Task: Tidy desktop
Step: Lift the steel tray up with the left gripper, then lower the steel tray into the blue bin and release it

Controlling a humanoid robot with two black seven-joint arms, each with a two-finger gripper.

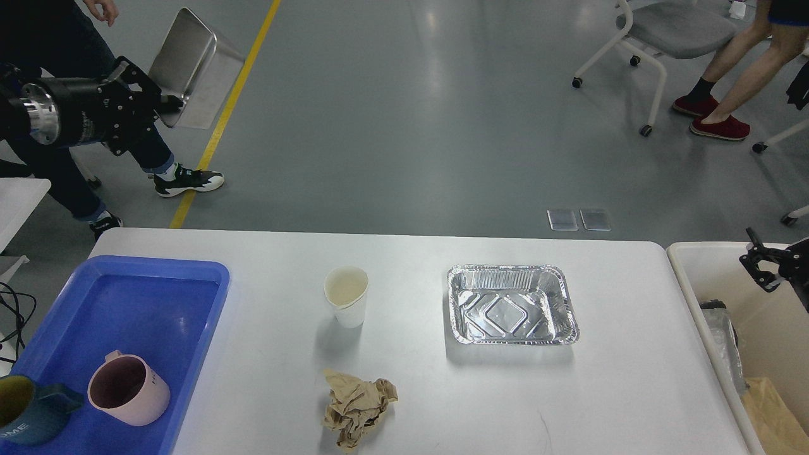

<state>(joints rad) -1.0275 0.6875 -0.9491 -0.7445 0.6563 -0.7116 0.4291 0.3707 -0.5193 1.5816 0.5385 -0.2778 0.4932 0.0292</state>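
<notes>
Holding: left gripper (172,104) clamps steel tray (193,66) aloft, off the desktop (442,404).
Right gripper (761,265): open and empty.
Risk: tilted tray may slip, falling to the floor.

On my feed, the wide white tabletop (265,379) looks smooth with a soft sheen. At near left, the blue plastic tray (136,297) is glossy, and the pink mug (128,388) and dark teal mug (28,418) in it look matt ceramic. The white paper cup (346,296) is matt. The crumpled brown paper wad (357,408) is rough and creased. The rectangular aluminium foil pan (512,304) is shiny with ribbed, embossed walls. Far left, the brushed steel tray (193,66) at my left gripper (165,103) has a dull metallic gleam. The grey floor (411,114) is polished, showing reflections.
</notes>
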